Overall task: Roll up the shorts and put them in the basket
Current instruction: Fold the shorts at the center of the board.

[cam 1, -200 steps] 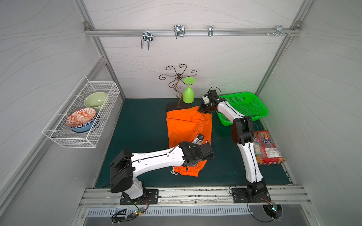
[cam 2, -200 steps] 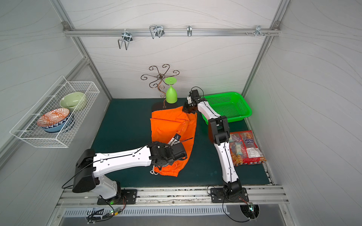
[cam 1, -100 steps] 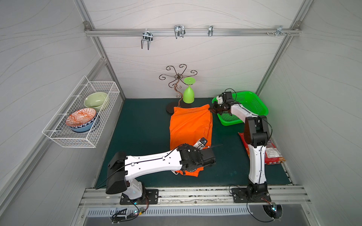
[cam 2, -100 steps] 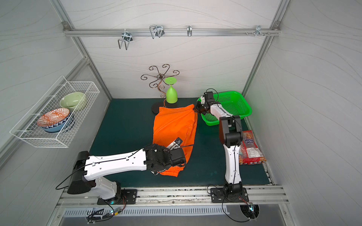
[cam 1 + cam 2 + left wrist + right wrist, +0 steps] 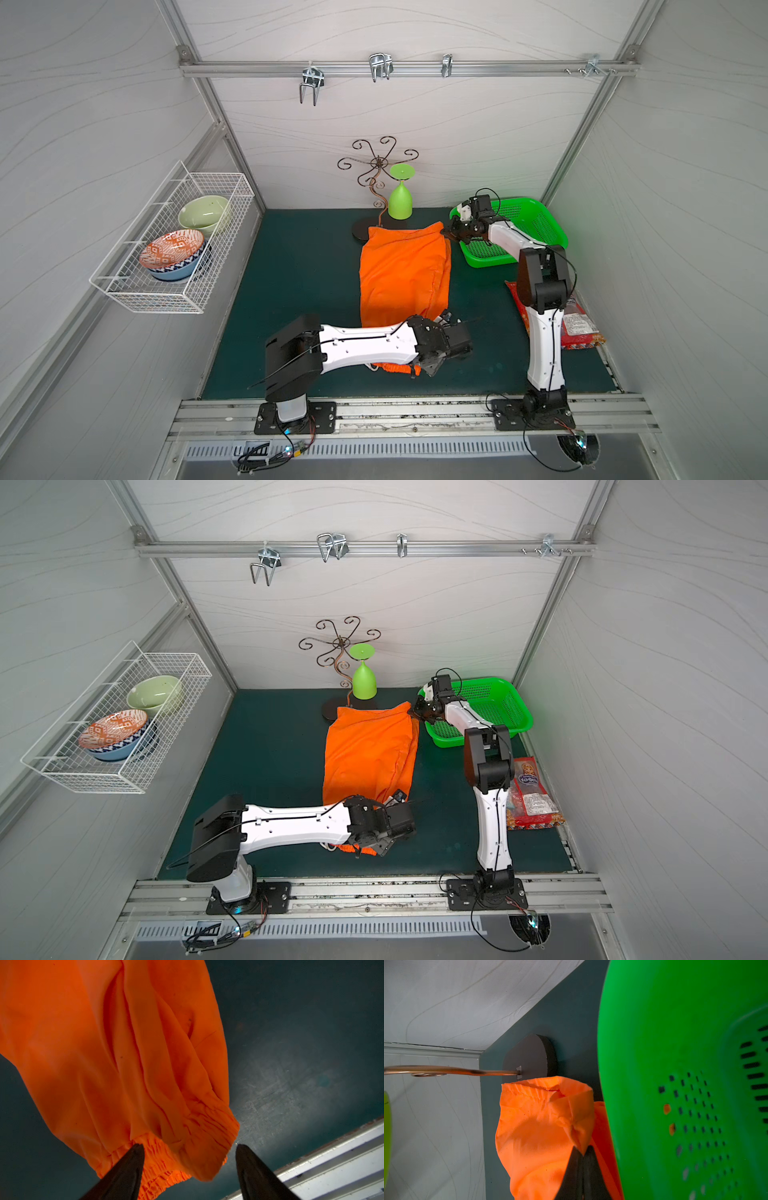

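Observation:
The orange shorts (image 5: pixel 403 274) (image 5: pixel 368 750) lie folded lengthwise on the dark green mat, hem at the back, gathered waistband (image 5: pixel 162 1157) at the front. My left gripper (image 5: pixel 424 370) (image 5: pixel 372 851) (image 5: pixel 189 1147) hangs open over the waistband end, its fingers standing on either side of the band's corner and gripping nothing. My right gripper (image 5: pixel 451 232) (image 5: pixel 415 710) (image 5: pixel 583 1150) is shut on the far right corner of the shorts' (image 5: pixel 537 1126) hem, beside the green basket. The left arm hides part of the waistband in both top views.
A green plastic basket (image 5: pixel 552 224) (image 5: pixel 675 1064) stands at the back right, touching the right wrist. A wire stand's dark base (image 5: pixel 361 230) and a green glass (image 5: pixel 400 199) sit just behind the hem. A snack packet (image 5: pixel 577 324) lies at the right. A wall basket (image 5: pixel 166 249) holds bowls.
My left gripper has opened and let go of the waistband. The right gripper drew the hem corner toward the green basket, and the rumpled shorts now lie straight and flat.

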`<state>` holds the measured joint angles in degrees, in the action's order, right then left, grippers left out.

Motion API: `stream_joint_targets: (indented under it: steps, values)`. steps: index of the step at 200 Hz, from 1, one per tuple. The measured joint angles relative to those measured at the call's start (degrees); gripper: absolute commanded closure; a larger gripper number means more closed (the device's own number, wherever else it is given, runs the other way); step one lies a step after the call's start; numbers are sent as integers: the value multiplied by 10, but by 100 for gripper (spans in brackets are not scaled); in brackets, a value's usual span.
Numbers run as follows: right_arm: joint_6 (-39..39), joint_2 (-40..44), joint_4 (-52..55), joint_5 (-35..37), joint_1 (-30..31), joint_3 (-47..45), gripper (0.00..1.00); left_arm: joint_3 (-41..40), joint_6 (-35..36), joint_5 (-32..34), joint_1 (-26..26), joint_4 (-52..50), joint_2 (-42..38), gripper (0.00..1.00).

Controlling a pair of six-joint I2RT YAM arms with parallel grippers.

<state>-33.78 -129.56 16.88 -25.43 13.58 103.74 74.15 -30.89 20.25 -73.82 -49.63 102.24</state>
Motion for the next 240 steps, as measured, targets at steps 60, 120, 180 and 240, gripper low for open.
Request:
stream_joint_targets:
  steps: [60,120,180,240]
  values:
    - [9,-1,6,-6,9,10,100,2,-31,78,5,-51,27,100]
    - [4,0,1,-29,10,11,100,69,22,266,8,-226,-117,100]
    - [4,15,-35,-34,-8,-43,100,37,56,323,-85,-284,-92,100]
    - [22,16,-30,-13,-6,-43,100,-3,84,284,-152,-225,-22,100]
